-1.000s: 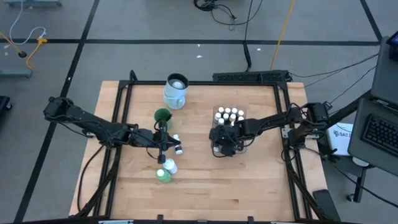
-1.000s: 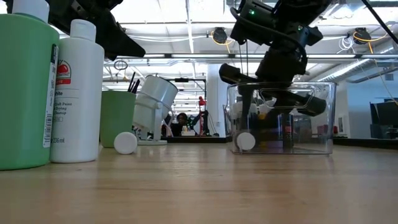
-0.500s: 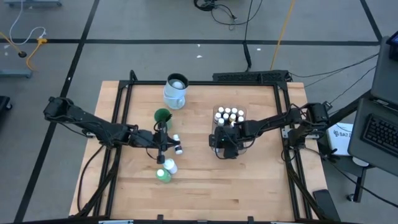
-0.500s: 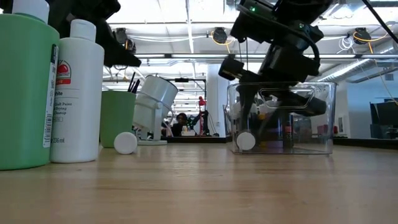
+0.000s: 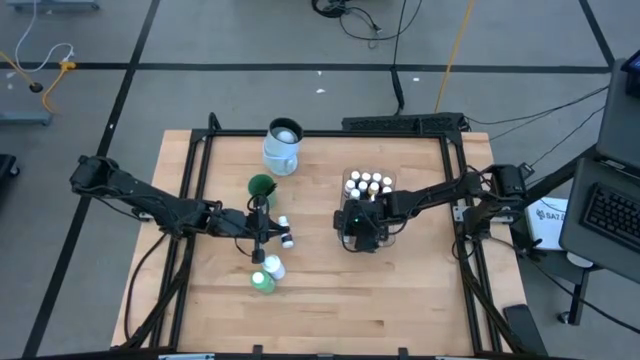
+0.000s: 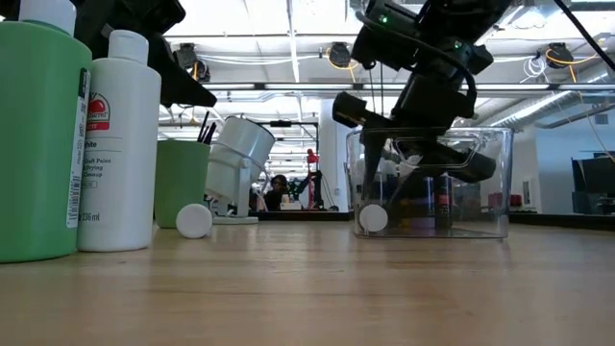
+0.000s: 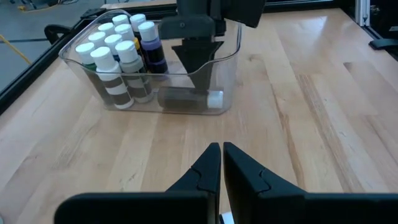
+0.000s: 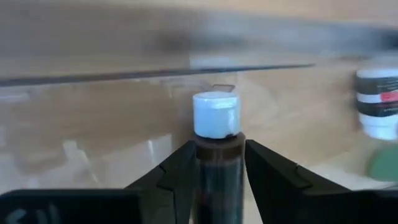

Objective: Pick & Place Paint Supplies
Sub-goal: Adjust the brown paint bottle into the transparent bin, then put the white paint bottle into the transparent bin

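A clear tub [image 5: 385, 205] stands right of the table's middle, with several tiny white-capped bottles [image 7: 118, 46] upright at its far end. My right gripper [image 5: 358, 226] reaches down into the tub's near end, shut on a dark white-capped bottle [image 7: 186, 99]. My left gripper [image 7: 221, 163] is shut on nothing and hovers left of the tub over bare wood. Near it, a tiny bottle lies on the table. A green bottle [image 5: 263, 281] and a white one [image 5: 272, 266] stand toward the near edge. Brushes stand in a green cup [image 5: 261, 186]. My right gripper pinches the dark bottle's body [image 8: 217, 163] just behind its white cap [image 8: 216, 116], one finger on each side. The fingers [image 8: 180, 168] slant down from the table's right and lie across the bottle. The bottle lies level, low in the tub, cap [image 6: 372, 219] toward the near edge.
A white-and-pale-blue mug [image 5: 283, 146] stands at the far side, left of the tub. The low view shows the tall green bottle [image 6: 34, 135] and white bottle [image 6: 120, 144] close to the near edge. Bare wood lies between the tub and the near edge.
My right gripper has stayed in the tub and rolled a little about its own line, turning the dark bottle with it. The bottle's cap has shifted slightly toward the table's left.
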Available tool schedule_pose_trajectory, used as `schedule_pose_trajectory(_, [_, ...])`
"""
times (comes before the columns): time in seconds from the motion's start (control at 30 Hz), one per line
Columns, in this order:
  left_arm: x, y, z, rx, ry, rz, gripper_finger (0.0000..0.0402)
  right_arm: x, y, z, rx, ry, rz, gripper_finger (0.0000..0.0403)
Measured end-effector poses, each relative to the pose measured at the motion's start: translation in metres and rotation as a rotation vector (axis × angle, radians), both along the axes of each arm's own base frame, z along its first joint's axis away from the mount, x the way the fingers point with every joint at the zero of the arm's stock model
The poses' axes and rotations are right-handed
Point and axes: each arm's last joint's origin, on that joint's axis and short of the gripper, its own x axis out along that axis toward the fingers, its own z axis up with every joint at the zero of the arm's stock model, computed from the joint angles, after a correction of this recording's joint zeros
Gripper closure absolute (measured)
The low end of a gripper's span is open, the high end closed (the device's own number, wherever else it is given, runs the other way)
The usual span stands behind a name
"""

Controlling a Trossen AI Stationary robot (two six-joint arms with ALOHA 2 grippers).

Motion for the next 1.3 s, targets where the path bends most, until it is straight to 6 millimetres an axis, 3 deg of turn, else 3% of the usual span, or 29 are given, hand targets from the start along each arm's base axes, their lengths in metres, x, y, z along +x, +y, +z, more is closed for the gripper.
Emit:
schedule_pose_trajectory(0.17, [0.0,0.0,0.0,0.005,0.0,-0.003,0.0378,0.0,-0.005,-0.006,0.056,0.033,-0.018,0.0285])
schedule_pose_trajectory(0.53, [0.0,0.0,0.0,0.014,-0.001,-0.006,0.0378,-0.011,-0.005,0.0,-0.292,0.214,-0.12,0.0358])
schedule_pose_trajectory(0.73, [0.0,0.0,0.0,0.0,-0.003,0.0,0.0378,-0.007,-0.004,0.006,-0.354,0.152,-0.169,0.04])
schedule_pose_trajectory(1.07, [0.0,0.0,0.0,0.002,-0.002,-0.003,0.0378,0.005,0.005,0.016,-0.332,-0.019,-0.184,0.0402])
schedule_pose_trajectory(1.3, [0.0,0.0,0.0,0.0,-0.003,-0.002,0.0378,0.008,0.012,0.031,-0.444,-0.144,-0.269,0.0402])
